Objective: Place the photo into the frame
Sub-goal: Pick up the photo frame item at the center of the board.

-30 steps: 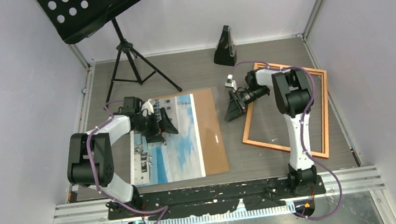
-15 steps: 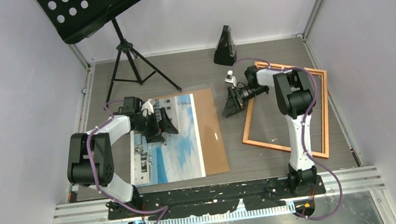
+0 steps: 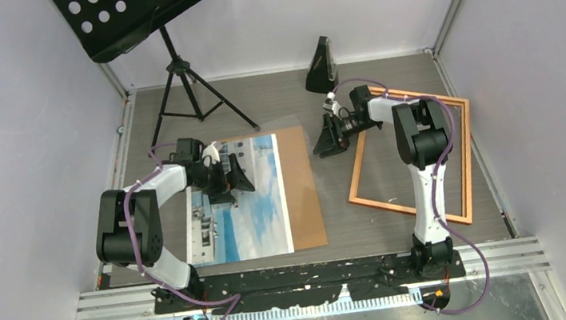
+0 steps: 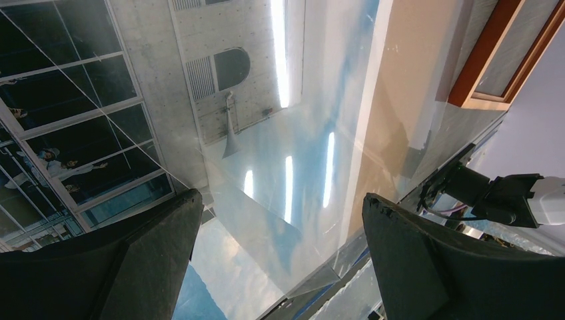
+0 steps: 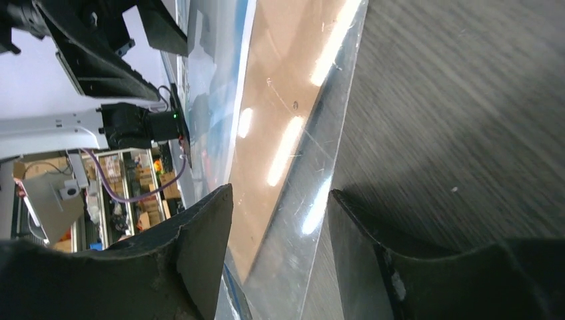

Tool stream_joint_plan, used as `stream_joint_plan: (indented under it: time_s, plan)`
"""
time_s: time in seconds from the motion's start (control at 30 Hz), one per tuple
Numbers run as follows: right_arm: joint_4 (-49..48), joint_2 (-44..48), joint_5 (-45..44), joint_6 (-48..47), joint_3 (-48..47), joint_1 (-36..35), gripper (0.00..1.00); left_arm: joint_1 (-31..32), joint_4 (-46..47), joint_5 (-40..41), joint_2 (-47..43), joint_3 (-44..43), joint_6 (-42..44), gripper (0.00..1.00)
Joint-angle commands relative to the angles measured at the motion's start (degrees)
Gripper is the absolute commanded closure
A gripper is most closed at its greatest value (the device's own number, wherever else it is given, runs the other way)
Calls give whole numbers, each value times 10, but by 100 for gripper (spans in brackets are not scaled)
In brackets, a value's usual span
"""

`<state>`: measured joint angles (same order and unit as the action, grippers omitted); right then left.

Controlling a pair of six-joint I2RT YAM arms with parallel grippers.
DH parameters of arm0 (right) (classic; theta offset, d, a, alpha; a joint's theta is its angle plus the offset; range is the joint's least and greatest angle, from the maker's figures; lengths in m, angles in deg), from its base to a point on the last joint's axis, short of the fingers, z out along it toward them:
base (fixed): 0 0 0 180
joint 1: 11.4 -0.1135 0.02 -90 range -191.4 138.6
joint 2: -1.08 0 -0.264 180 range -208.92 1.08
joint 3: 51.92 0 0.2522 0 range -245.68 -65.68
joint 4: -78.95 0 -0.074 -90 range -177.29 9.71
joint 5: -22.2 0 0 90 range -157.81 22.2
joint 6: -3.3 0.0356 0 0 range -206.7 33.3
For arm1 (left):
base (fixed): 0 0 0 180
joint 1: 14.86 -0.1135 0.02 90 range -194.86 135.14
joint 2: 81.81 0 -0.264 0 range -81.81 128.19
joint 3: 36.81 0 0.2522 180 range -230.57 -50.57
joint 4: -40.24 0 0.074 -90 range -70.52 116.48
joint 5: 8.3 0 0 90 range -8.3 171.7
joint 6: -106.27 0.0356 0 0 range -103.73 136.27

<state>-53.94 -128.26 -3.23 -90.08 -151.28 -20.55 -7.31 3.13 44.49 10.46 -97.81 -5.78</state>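
On the left half of the table (image 3: 383, 76), we saw the photo (image 3: 241, 205) lying flat on a brown backing board (image 3: 303, 190), its long sides running from the near edge toward the far edge and the board showing as a bare strip along its right side. A clear pane (image 5: 313, 200) lay over the photo and board, throwing back streaks of the ceiling lights; in the right wrist view its edge reached a little past the board's edge onto the grey table top. The left gripper (image 3: 233, 183) hung over the far part of the photo with its jaws spread wide, and in the left wrist view nothing was between its fingers (image 4: 153, 260) but the print below, seen through the pane. The right gripper (image 3: 326, 145) sat low beside the board's far right corner, its jaws partly apart and gripping nothing. In its own camera, the pane's edge ran up through the gap between the two fingers (image 5: 200, 253). We could not tell whether either finger touched the pane. The frame (image 3: 381, 205) lay flat and empty on the right half of the table, slightly skewed, well apart from the photo, with the right arm reaching across its far left corner. Toward the far edge stood a black metronome (image 3: 321, 67) and, nearer the far left corner, a music stand (image 3: 172, 60) on its tripod.
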Motion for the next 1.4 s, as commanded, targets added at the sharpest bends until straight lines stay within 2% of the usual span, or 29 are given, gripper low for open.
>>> stream_joint_plan:
  time_s: [0.0, 0.43, 0.7, 0.8, 1.27, 1.37]
  plan:
    - [-69, 18, -80, 60, 11, -4, 38, 18, 4, 45, 41, 25, 31, 1]
    - [-220, 48, -66, 182, 103, -2, 32, 18, 4, 38, 43, 25, 31, 1]
    - [-412, 65, -46, 295, 191, 19, 30, 18, 4, 37, 48, 23, 32, 1]
    - [-426, 70, -45, 313, 201, 19, 30, 18, 3, 36, 50, 22, 32, 1]
    - [-619, 73, -30, 488, 264, 22, 30, 18, 3, 33, 53, 22, 31, 1]
    - [-629, 77, -30, 508, 267, 22, 30, 18, 3, 34, 53, 21, 31, 1]
